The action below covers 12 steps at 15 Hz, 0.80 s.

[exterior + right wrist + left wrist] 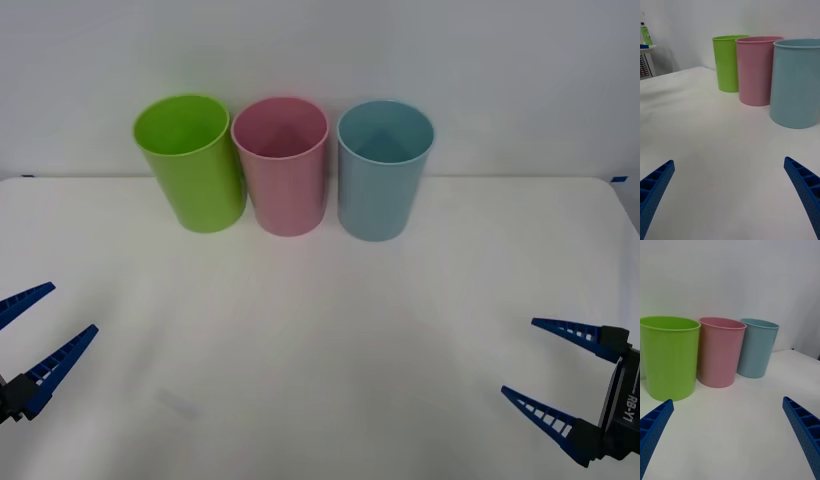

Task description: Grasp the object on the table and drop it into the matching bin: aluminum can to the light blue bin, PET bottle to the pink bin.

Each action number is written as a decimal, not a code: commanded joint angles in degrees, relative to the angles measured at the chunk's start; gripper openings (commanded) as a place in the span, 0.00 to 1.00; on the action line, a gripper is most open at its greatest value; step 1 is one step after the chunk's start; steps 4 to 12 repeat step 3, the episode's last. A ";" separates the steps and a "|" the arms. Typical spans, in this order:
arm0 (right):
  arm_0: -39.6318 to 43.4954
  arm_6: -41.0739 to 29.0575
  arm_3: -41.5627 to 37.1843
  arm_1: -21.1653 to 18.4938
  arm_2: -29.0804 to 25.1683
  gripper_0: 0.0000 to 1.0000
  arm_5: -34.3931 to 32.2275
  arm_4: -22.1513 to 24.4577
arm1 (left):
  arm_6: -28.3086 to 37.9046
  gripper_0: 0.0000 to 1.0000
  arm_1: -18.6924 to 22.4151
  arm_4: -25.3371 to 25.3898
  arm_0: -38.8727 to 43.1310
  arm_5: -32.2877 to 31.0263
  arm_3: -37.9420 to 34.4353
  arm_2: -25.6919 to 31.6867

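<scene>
Looking for the small clear plastic bottle with its black cap, I find none on the wide flat white table; whether it has gone into a bin I cannot tell, since I see no bottle inside any of them from above.

At the far edge stand three tall round plastic bins in a row: the lime green bin on my left, the pink bin in the middle, touching or nearly touching the green one, and the light blue bin on my right, a small gap off the pink.

My left gripper hangs well above the near left corner of the table with its blue ribbed fingers spread wide and nothing between them. My right gripper hangs over the near right corner, likewise spread and empty. Both are well apart from the bins.

The risk, as I judge it: with no target on the table, any reach closes on air. Were a bottle placed, the pink bin sits tight between its neighbours, so a careless release could land it in the green or the blue, or a finger could knock a bin.

Count: three bins, two grippers, no bottle.
</scene>
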 commanded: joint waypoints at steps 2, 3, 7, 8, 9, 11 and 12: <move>0.47 -0.14 -0.07 0.04 -0.33 1.00 -0.21 0.36 | 0.00 1.00 0.00 0.00 0.00 0.00 0.00 0.00; 0.55 -0.14 -0.07 0.04 -0.33 1.00 -0.21 0.53 | 0.00 1.00 0.00 0.00 0.00 0.00 0.00 0.00; 0.55 -0.14 -0.07 0.04 -0.33 1.00 -0.21 0.53 | 0.00 1.00 0.00 0.00 0.00 0.00 0.00 0.00; 0.55 -0.14 -0.07 0.04 -0.33 1.00 -0.21 0.53 | 0.00 1.00 0.00 0.00 0.00 0.00 0.00 0.00; 0.55 -0.14 -0.07 0.04 -0.33 1.00 -0.21 0.53 | 0.00 1.00 0.00 0.00 0.00 0.00 0.00 0.00; 0.55 -0.14 -0.07 0.04 -0.33 1.00 -0.21 0.53 | 0.00 1.00 0.00 0.00 0.00 0.00 0.00 0.00; 0.55 -0.14 -0.07 0.04 -0.33 1.00 -0.21 0.53 | 0.00 1.00 0.00 0.00 0.00 0.00 0.00 0.00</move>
